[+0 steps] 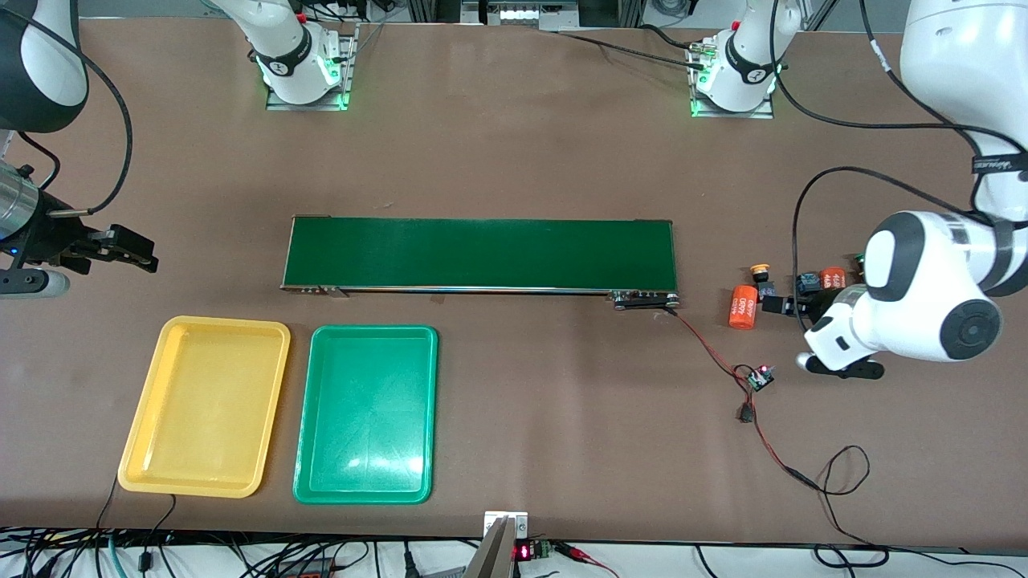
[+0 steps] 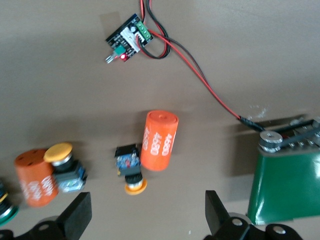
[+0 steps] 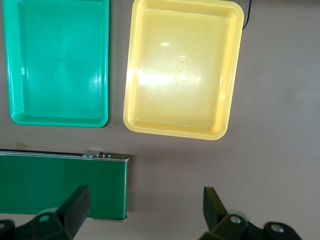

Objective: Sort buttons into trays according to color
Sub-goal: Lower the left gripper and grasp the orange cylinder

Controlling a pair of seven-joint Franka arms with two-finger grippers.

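The left gripper (image 2: 145, 217) hangs with its jaws spread wide and nothing between them, over the button cluster near the table's edge at the left arm's end. Its wrist view shows the cluster up close: one yellow-capped button (image 2: 129, 170) lies tipped on its side in line with the gap between the jaws, touching an orange cylinder (image 2: 159, 140) marked 4680. A second yellow-capped button (image 2: 65, 165) leans against another cylinder (image 2: 34, 177) just outside one finger, and a green rim (image 2: 6, 212) shows at the frame's edge. The same view takes in a small circuit board (image 2: 127, 39) with red and black wires (image 2: 200, 75) running to the conveyor's (image 2: 287, 187) end.

The right gripper (image 1: 128, 249) waits, jaws released and empty, above bare table near the edge at the right arm's end. Its wrist view looks down on the yellow tray (image 3: 182, 67) and green tray (image 3: 57, 62), side by side and apart from the belt. In the front view both trays sit toward the table's camera-side edge, well apart from the buttons.
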